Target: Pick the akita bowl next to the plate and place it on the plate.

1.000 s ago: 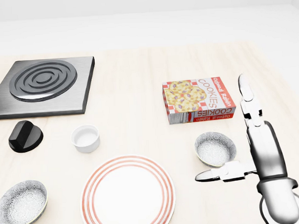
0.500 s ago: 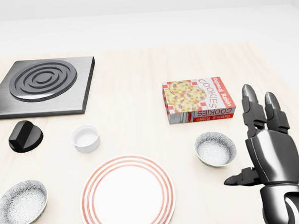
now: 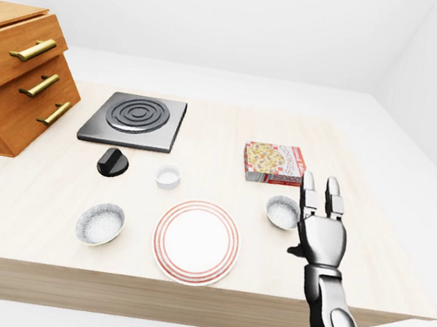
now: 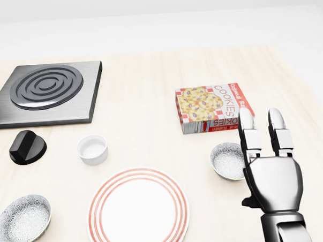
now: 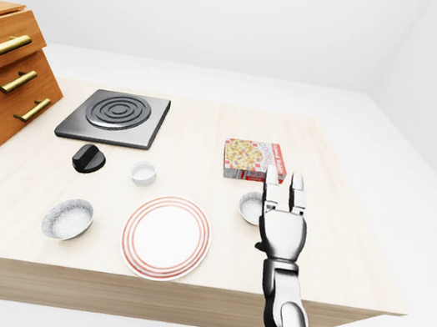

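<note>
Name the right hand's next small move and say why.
Probably ease the right hand left in the head view and down over the bowl: its fingers stand open and upright by the bowl's right rim, gripping nothing, and the bowl is not yet on the plate.

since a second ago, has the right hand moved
Yes. In the head view the right hand shifted left, now covering the right rim of the akita bowl; the cookie box stayed put.

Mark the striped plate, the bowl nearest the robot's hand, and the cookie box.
striped plate (image 4: 138,209), head view, bare white centre.
right bowl (image 4: 226,162), head view, speckled inside.
cookie box (image 4: 212,107), head view, printed top face.
</note>
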You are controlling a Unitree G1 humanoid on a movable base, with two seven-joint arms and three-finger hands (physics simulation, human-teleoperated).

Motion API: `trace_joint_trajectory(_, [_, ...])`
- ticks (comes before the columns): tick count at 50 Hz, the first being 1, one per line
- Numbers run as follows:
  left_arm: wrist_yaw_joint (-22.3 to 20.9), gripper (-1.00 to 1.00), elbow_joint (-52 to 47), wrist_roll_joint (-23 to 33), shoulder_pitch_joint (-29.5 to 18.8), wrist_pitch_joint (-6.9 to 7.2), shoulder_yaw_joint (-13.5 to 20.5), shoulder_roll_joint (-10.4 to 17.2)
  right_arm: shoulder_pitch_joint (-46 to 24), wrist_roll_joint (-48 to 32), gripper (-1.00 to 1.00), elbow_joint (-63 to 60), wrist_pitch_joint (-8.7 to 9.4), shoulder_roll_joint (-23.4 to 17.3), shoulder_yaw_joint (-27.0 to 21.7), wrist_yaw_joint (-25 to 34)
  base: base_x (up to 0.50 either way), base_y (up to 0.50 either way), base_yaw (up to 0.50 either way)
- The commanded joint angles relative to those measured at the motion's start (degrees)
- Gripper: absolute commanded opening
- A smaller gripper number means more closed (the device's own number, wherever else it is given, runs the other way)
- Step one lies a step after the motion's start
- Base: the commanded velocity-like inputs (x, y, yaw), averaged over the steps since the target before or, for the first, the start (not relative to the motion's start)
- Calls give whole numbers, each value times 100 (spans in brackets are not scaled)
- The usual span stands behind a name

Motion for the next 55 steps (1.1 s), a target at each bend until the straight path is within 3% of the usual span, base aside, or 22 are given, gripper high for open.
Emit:
trace_joint_trajectory(1, [6, 100, 19, -32, 8, 0, -35, -8, -278, -625, 100, 645, 0, -32, 302, -430, 0, 0, 0])
trace_joint_trajectory(22, [-12, 100, 184, -118, -33, 0, -135, 8, -765, -1175, 100, 1629, 0, 15, 667, -430, 0, 0, 0])
trace_joint_trajectory(55, [-15, 100, 208, -125, -88, 0, -180, -19, -1523, -815, 100, 2896, 0, -210, 552, -430, 0, 0, 0])
